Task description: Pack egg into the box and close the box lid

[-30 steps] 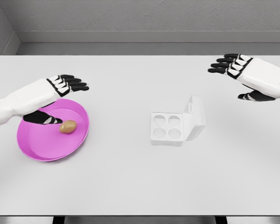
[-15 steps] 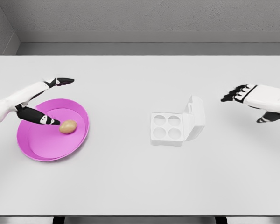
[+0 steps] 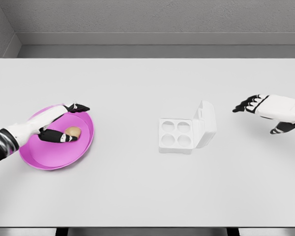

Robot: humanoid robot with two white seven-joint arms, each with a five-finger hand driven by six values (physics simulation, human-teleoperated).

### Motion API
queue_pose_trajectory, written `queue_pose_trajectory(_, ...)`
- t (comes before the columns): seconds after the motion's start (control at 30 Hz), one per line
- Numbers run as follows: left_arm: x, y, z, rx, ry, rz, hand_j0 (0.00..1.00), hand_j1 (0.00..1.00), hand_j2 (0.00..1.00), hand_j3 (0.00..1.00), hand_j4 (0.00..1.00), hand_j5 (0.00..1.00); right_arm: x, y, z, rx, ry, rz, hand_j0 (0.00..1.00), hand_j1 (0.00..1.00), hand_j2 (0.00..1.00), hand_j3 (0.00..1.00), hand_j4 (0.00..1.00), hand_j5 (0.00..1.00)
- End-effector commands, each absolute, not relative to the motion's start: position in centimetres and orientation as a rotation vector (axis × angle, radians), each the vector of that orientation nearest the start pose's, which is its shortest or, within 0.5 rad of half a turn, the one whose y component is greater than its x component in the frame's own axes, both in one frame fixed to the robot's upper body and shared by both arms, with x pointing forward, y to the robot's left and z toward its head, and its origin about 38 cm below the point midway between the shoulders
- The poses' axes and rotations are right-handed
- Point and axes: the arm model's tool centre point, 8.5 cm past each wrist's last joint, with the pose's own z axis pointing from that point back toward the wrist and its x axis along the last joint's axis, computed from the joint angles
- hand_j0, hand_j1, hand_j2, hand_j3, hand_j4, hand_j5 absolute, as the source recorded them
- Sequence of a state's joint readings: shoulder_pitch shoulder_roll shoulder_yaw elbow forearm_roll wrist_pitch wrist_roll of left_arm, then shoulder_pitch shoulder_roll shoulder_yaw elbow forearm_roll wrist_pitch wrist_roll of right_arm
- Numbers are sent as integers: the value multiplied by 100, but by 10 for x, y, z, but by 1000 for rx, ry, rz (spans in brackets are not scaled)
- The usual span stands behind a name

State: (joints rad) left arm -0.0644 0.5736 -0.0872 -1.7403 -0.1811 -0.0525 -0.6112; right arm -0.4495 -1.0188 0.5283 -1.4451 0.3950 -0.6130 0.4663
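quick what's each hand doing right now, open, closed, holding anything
Left hand: open around the egg over the pink plate, not yet gripping it.
Right hand: open, holding nothing, right of the box.

One egg (image 3: 73,132); one plate (image 3: 81,145); one box (image 3: 187,132).

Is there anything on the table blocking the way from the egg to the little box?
No, nothing visible does. The egg lies in the pink plate with the left hand around it. The table between plate and egg box is bare, and the lid is open.
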Motion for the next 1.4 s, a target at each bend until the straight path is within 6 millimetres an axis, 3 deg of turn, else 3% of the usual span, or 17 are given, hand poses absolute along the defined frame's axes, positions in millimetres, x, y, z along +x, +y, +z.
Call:
queue_pose_trajectory(0.0,363,313,146,167,-1375,-1245,82,82,82,82,82,82,395,-388,191,-447,-1202,2053,100,100,100,100,100,100)
queue_pose_trajectory(0.17,362,310,138,204,-1350,-1266,83,83,83,83,83,83,395,-386,191,-447,-1206,2058,100,100,100,100,100,100)
queue_pose_trajectory(0.37,360,326,140,238,-1341,-1232,83,83,83,83,83,83,396,-379,189,-433,-1228,2056,100,100,100,100,100,100)
queue_pose_trajectory(0.47,361,323,135,230,-1339,-1218,82,82,82,82,82,82,394,-371,194,-432,-1251,2076,100,100,100,100,100,100)
queue_pose_trajectory(0.77,359,318,126,215,-1326,-1219,79,79,79,79,79,79,393,-371,193,-431,-1248,2080,100,100,100,100,100,100)
queue_pose_trajectory(1.07,358,314,123,246,-1313,-1238,79,79,79,79,79,79,390,-370,184,-402,-1227,2089,100,100,100,100,100,100)
queue_pose_trajectory(1.27,355,314,121,243,-1310,-1240,65,65,65,65,65,65,390,-371,185,-405,-1226,2090,100,100,100,100,100,100)
queue_pose_trajectory(1.37,354,314,120,241,-1307,-1238,64,64,64,64,64,64,390,-371,185,-406,-1227,2089,100,100,100,100,100,100)
